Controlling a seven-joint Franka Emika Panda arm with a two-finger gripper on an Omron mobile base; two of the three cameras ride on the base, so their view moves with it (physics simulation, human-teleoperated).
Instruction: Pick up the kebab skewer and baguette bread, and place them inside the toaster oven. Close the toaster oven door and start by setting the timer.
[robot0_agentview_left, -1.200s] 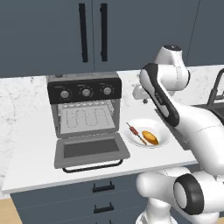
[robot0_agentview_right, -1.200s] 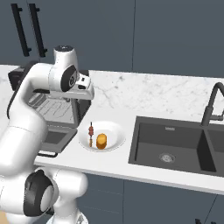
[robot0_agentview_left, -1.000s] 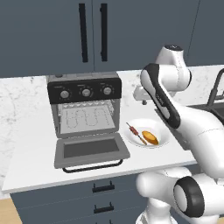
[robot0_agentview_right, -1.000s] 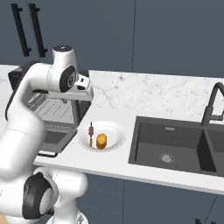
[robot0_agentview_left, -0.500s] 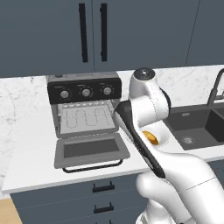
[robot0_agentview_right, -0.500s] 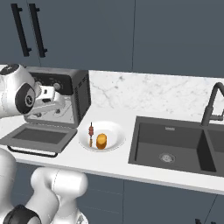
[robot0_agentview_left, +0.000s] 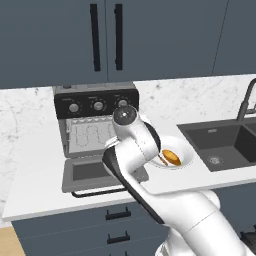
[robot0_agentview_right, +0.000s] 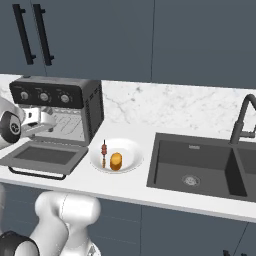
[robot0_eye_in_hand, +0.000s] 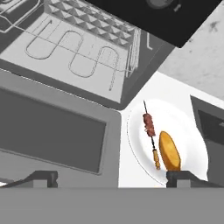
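We have swung our arm down from the right to hover over the toaster oven door, pincer now spread wide and empty; kebab skewer and baguette bread wait on the plate, so picking comes next.

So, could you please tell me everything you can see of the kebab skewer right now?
The kebab skewer is a thin dark stick threaded with reddish-brown chunks near its middle and a small golden piece toward one end. It lies flat on the white plate, beside the baguette bread, just right of the toaster oven door. Nothing grips it.
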